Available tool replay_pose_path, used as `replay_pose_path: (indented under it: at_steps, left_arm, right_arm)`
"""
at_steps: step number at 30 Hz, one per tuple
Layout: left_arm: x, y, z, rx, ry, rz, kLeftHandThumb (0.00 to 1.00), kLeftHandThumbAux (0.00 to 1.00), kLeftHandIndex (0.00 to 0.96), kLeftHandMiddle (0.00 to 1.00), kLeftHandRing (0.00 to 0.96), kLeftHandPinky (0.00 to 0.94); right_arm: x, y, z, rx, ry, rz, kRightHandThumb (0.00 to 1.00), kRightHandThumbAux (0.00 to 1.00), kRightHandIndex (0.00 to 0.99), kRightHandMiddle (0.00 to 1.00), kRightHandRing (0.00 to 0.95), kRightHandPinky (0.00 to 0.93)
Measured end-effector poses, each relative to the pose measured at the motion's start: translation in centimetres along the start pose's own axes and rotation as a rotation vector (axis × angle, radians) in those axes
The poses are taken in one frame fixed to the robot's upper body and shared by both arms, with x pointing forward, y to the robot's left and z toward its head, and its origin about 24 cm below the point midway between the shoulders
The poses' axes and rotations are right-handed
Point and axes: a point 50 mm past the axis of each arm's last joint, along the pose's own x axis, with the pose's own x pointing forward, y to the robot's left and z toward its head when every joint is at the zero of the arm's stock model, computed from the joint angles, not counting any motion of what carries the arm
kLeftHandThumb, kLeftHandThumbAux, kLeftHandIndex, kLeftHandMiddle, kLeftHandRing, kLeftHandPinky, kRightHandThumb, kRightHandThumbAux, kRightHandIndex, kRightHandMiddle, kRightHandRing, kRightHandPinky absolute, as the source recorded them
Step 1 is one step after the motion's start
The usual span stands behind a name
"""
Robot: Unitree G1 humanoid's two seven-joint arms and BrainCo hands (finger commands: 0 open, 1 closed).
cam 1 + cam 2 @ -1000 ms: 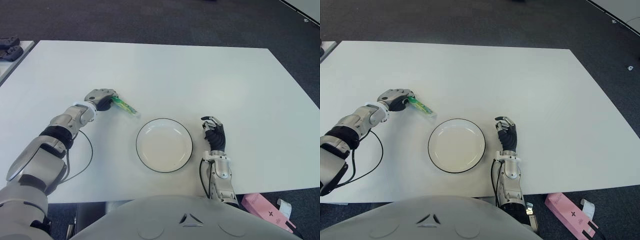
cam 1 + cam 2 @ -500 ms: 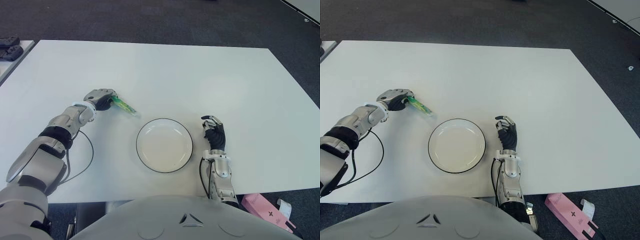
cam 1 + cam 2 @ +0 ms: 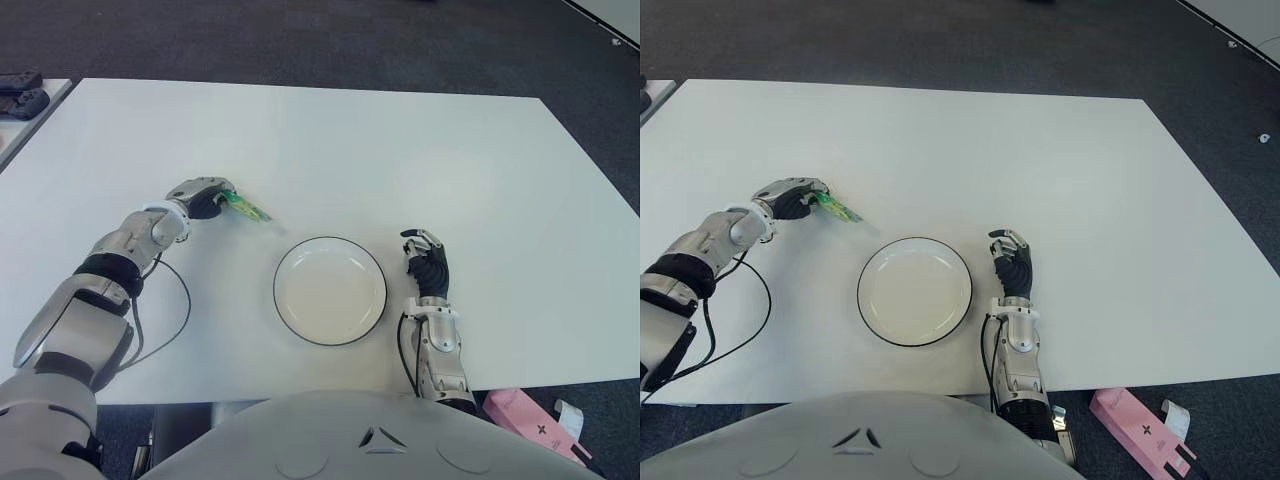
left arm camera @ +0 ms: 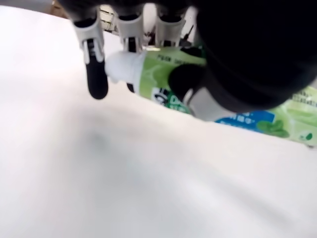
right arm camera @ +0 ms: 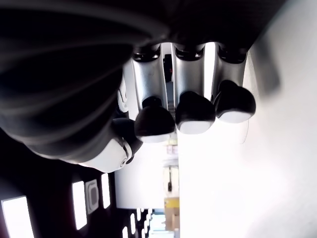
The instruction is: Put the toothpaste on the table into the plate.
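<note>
**Toothpaste in the left hand, plate bare**

Gripping the green toothpaste tube (image 3: 246, 208), the left hand (image 3: 200, 196) sits left of centre in the head view, fingers curled around the tube's cap end; the wrist view shows the thumb pressed on its label. The tube's tail points toward the white plate (image 3: 330, 291), which lies at lower centre on the white table (image 3: 400, 150), apart from the tube. The right hand (image 3: 428, 266) shows just right of the plate, fingers curled, holding nothing.
</note>
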Motion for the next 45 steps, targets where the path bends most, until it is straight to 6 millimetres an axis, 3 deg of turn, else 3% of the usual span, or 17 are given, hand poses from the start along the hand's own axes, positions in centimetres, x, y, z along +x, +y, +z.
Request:
replay_pose_path:
  at_steps: [6, 19, 32, 45]
  left_arm:
    - [0.1, 1.0, 1.0, -0.171, -0.056, 0.082, 0.746, 0.701, 0.441, 0.93, 0.906, 0.888]
    - [-0.8, 2.7, 4.7, -0.354, -0.182, 0.223, 0.743, 0.701, 0.441, 0.928, 0.896, 0.864]
    - [-2.4, 2.2, 8.9, -0.389, -0.349, 0.217, 0.744, 0.702, 0.44, 0.971, 0.923, 0.899]
    - [-4.3, -0.3, 14.0, -0.348, -0.586, -0.006, 0.746, 0.7, 0.441, 0.946, 0.902, 0.891]
  right_arm:
    - [0.2, 0.1, 0.0, 0.0, 0.002, 0.004, 0.704, 0.725, 0.438, 0.89, 0.874, 0.865]
    - [0.5, 0.2, 0.0, 0.002, 0.001, 0.005, 0.703, 0.725, 0.438, 0.879, 0.863, 0.851]
    - [0.7, 0.3, -0.1, -0.005, 0.001, 0.007, 0.702, 0.726, 0.438, 0.879, 0.863, 0.858]
    - [1.1, 0.5, -0.1, -0.003, -0.002, 0.014, 0.702, 0.726, 0.438, 0.868, 0.853, 0.847]
